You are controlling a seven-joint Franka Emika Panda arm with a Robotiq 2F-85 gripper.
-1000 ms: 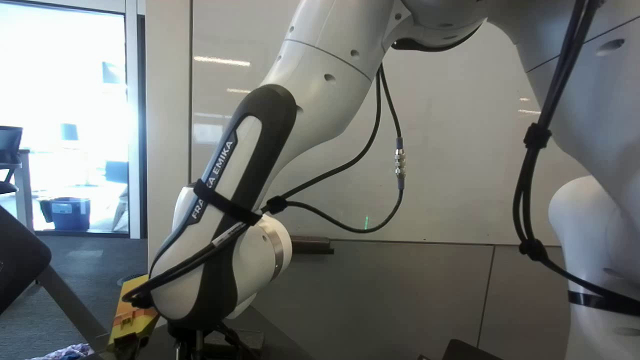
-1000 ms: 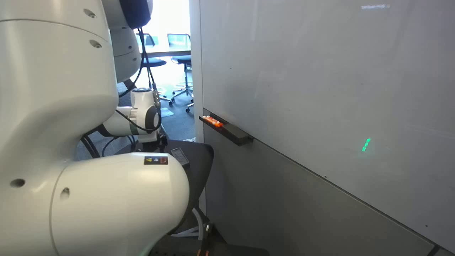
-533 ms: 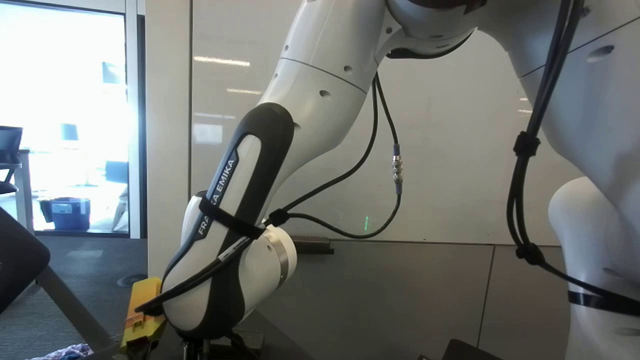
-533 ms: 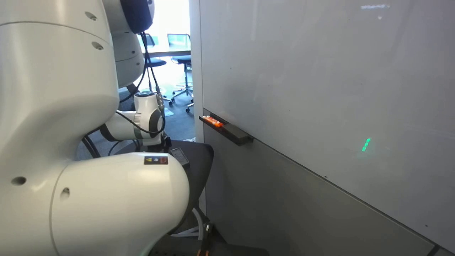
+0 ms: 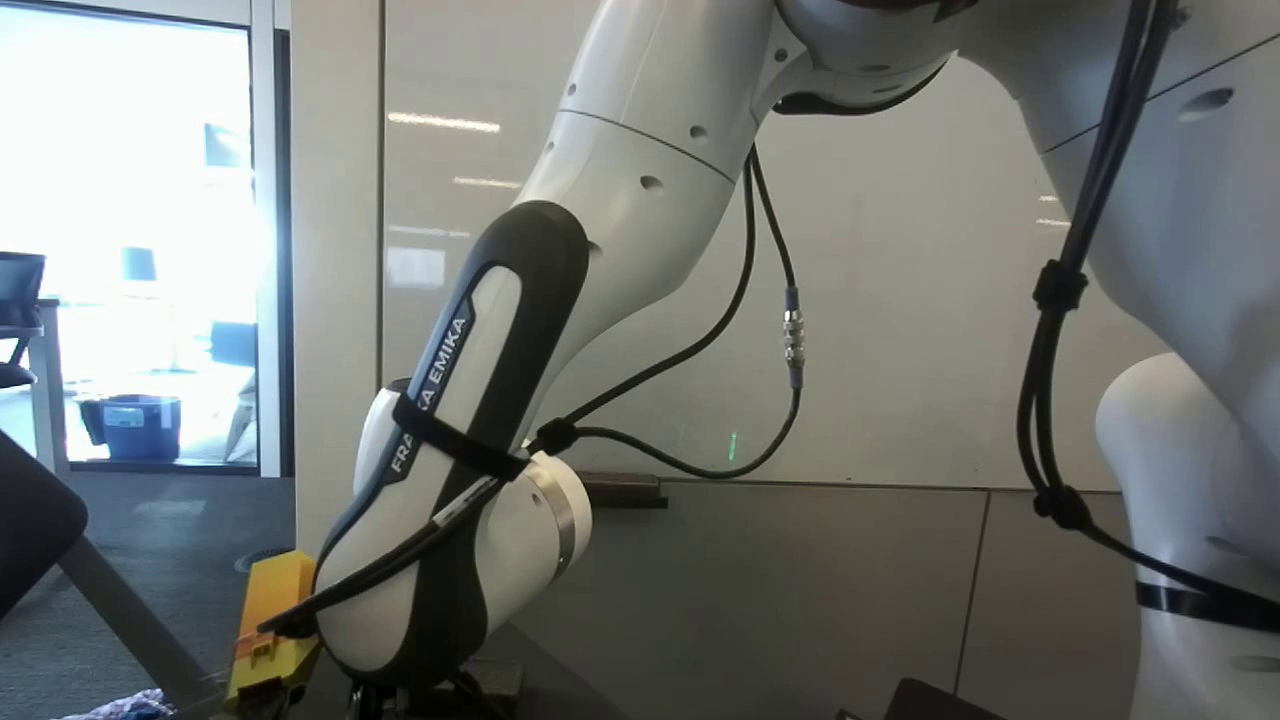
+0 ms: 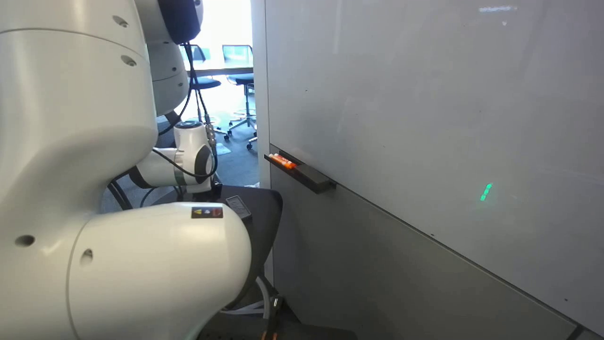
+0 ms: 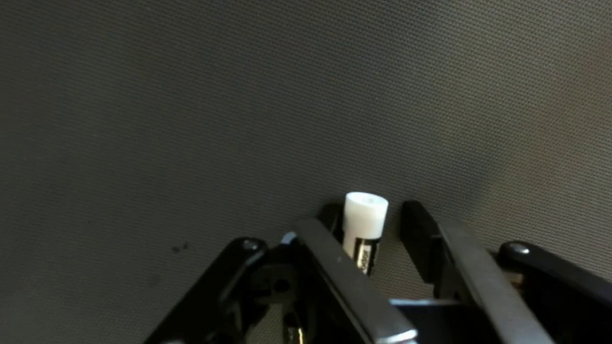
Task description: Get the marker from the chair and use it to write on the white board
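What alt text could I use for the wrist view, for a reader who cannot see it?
The gripper is closing with the white end of a marker between its jaws, against a dark woven chair seat. A gap shows along one side of the marker; below its black-and-white label, the gripper hides it.

It looks like an office or meeting room; a large glossy white board (image 6: pixel 401 118) has orange markers (image 6: pixel 282 161) on its narrow dark ledge (image 6: pixel 304 181). In an exterior view wheeled chairs (image 6: pixel 241 79) stand in a bright area past the board's edge; a tall glass window (image 5: pixel 150 130) looks onto a blue bin (image 5: pixel 142 428), with dark grey carpet (image 5: pixel 190 540) before it.
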